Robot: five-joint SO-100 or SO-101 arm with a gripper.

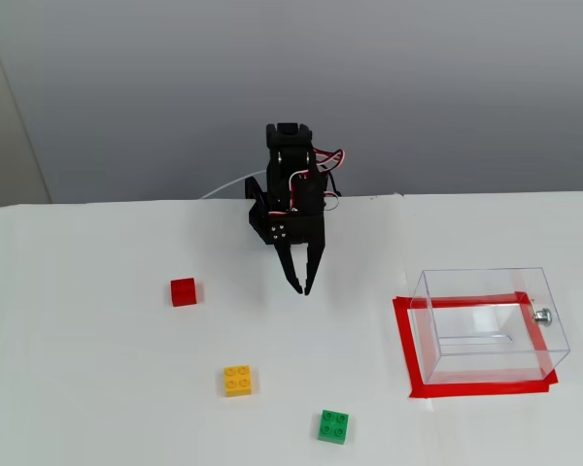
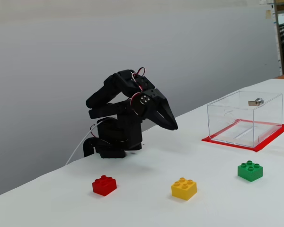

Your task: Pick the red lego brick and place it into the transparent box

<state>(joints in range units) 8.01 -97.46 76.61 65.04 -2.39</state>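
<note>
The red lego brick lies on the white table, left of the arm in one fixed view and in front of the arm base in the other fixed view. The transparent box stands on a red tape rectangle at the right, with a small silver knob on its side; it also shows in the other fixed view. It looks empty. My gripper hangs above the table between brick and box, fingertips together, holding nothing; it also shows in the other fixed view.
A yellow brick and a green brick lie nearer the front of the table. Red tape frames the box. The arm base sits at the table's back edge by a grey wall.
</note>
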